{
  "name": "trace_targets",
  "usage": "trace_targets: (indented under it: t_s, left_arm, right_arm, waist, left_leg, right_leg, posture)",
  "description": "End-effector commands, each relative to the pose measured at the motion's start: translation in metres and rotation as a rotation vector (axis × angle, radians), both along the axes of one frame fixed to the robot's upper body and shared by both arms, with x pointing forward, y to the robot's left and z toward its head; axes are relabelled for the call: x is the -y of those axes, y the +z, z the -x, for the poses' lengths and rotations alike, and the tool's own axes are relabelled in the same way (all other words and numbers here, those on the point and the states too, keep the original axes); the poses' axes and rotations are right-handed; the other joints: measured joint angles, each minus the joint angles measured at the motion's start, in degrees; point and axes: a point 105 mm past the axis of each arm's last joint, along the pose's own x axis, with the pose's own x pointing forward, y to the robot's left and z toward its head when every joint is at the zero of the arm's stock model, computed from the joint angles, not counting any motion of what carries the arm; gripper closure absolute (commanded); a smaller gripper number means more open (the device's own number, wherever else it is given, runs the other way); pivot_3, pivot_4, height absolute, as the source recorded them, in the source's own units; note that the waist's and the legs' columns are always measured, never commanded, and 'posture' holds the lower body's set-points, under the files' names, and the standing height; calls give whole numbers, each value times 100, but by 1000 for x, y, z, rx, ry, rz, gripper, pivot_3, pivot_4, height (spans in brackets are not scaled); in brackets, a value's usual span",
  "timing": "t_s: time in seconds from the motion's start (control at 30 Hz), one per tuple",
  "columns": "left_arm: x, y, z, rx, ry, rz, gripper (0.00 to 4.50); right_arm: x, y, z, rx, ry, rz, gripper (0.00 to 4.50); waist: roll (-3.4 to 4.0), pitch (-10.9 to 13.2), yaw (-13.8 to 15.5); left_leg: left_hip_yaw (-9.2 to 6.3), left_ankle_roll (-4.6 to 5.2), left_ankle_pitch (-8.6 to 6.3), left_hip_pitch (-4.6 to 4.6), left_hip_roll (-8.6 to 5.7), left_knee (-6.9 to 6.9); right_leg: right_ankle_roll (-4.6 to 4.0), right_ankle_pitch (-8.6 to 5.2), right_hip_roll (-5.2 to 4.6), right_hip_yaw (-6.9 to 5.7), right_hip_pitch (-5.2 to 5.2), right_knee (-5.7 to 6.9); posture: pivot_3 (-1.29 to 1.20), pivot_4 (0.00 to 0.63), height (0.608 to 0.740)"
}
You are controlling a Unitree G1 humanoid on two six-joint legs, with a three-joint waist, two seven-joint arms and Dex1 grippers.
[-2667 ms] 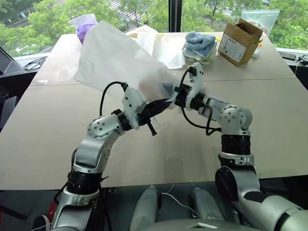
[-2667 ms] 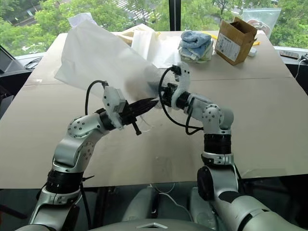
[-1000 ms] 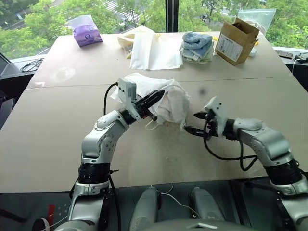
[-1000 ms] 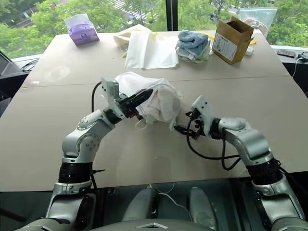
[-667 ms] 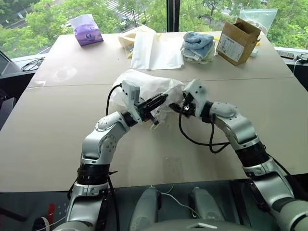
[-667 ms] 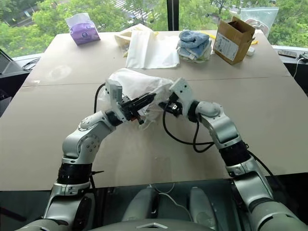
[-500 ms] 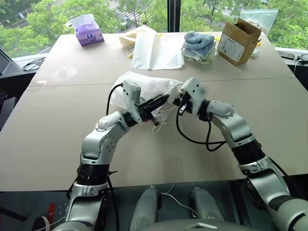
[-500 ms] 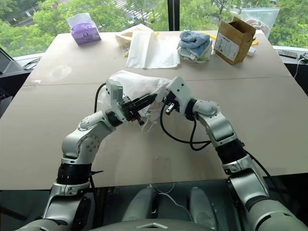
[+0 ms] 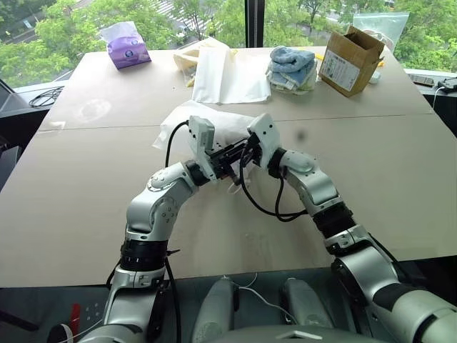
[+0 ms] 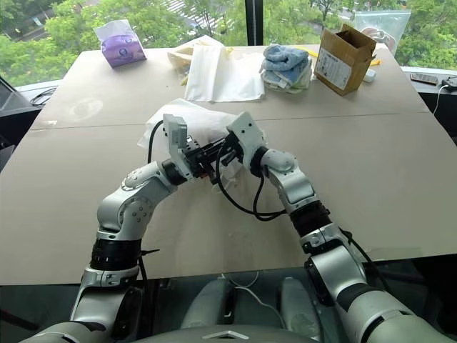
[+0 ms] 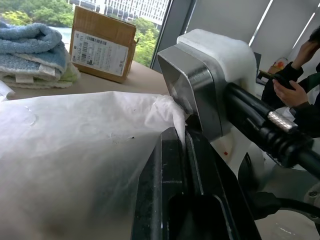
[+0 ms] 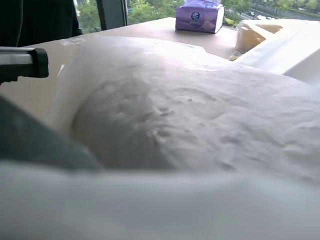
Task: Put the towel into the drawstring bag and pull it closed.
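- Near the middle of the bench [image 9: 86,214], the drawstring bag [image 9: 214,127] lies crumpled, a soft rounded lump showing through its thin cloth in the right wrist view (this looks to be the towel [image 12: 165,125], already inside).
- The left gripper [image 9: 241,148] is pressed together on the bag's gathered cloth at its near side; the left wrist view shows the black fingers [image 11: 172,185] together with white fabric caught between them.
- The right gripper [image 9: 245,156] meets the left at the same spot of the bag; whether its fingers are apart or together cannot be told.
- Along the far edge of the bench: a purple tissue pack [image 9: 128,51] towards the left corner, a flat white bag [image 9: 228,75] near the centre, stacked blue towels [image 9: 291,66], and a cardboard box [image 9: 346,58] towards the right corner.
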Motion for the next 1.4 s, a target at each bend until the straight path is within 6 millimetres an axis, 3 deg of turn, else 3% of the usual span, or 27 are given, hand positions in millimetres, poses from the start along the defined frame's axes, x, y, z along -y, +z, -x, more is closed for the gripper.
trace_targets:
  t_s: [0.03, 0.17, 0.47, 0.57, 0.73, 0.93, 1.23, 1.4]
  left_arm:
    - [-1, 12, 1, 42, -9, 21, 4500]
    - [-13, 17, -8, 55, 46, 27, 4500]
    - [-41, 38, -20, 88, 139, 78, 4500]
    - [-48, 40, -18, 89, 150, 75, 4500]
    - [-50, 40, -17, 87, 148, 72, 4500]
    - [-55, 39, -15, 85, 154, 60, 4500]
    - [-63, 37, -13, 82, 159, 35, 4500]
    - [-63, 36, -11, 84, 160, 24, 4500]
  right_arm:
    - [4, 19, 8, 35, 32, -72, 2339]
    - [20, 15, 19, -1, 24, -104, 608]
    - [67, 7, 44, -54, 14, -111, 608]
    - [86, 6, 37, -46, -54, -96, 608]
    - [113, 1, 1, 18, -274, 6, 608]
    - [104, -15, -23, 159, -267, 287, 608]
    - [71, -5, -40, 213, -156, 219, 608]
    - [63, 0, -44, 220, -141, 161, 608]
  waist:
    - [0, 0, -2]
    - [0, 0, 1]
    - [0, 0, 5]
    - [0, 0, -4]
    - [0, 0, -13]
    - [0, 0, -39]
    - [0, 1, -48]
    - [0, 1, -46]
  left_leg:
    - [0, 0, 0, 0, 0, 0]
    - [-1, 0, 0, 0, 0, -1]
    - [0, 1, 0, 0, 0, -2]
    - [2, 1, -1, 0, 0, -2]
    - [4, 1, 0, 3, -2, -1]
    - [7, 1, 0, 2, -2, -3]
    - [10, -2, 1, 3, 2, -4]
    - [7, -3, 2, 4, 3, -3]
  right_leg:
    - [0, 0, 0, 0, 0, 0]
    - [0, 0, 0, 0, 0, 0]
    - [0, 0, 0, 1, 0, 0]
    - [0, 0, 0, 3, 1, 0]
    - [0, 0, 1, 4, 1, 1]
    - [0, 0, 1, 5, -1, 0]
    - [0, 0, 1, 7, -1, 0]
    - [0, 0, 1, 5, -1, 0]
  posture:
    - [0, 150, 740]
    - [0, 150, 740]
    - [0, 150, 740]
    - [0, 150, 740]
    - [0, 150, 740]
    - [0, 150, 740]
    - [0, 150, 740]
    - [0, 150, 740]
